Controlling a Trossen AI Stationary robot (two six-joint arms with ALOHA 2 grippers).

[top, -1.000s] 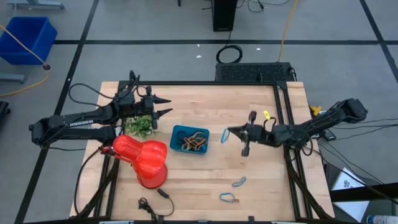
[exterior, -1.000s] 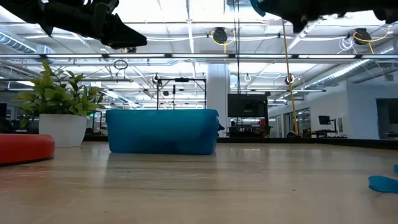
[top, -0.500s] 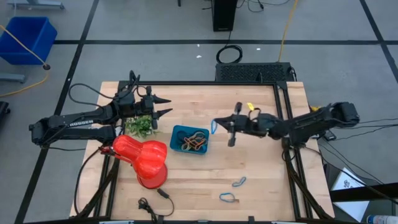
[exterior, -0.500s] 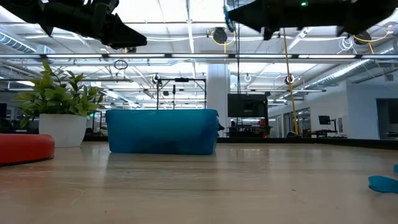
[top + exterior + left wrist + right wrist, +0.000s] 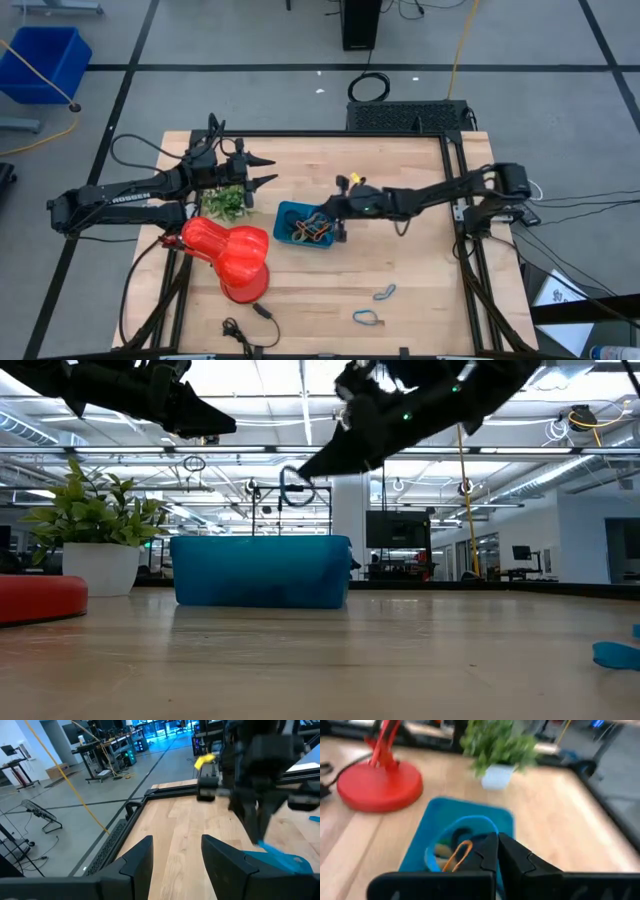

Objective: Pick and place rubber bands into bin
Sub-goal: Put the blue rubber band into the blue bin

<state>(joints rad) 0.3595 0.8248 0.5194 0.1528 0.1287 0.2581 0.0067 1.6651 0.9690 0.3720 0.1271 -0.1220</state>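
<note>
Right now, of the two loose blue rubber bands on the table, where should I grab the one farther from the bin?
Come straight down on the blue rubber band and pinch one long side of its flattened oval: it lies flat on the table, so a top-down end effector can straddle the strand.

Right claw (image 5: 335,212) pinched; left claw (image 5: 262,170) spread.

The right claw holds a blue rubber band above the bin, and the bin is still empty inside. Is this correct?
Not fully. The right claw does hold a blue rubber band above the bin, but the bin is not empty: the high view shows several bands already lying inside it.
</note>
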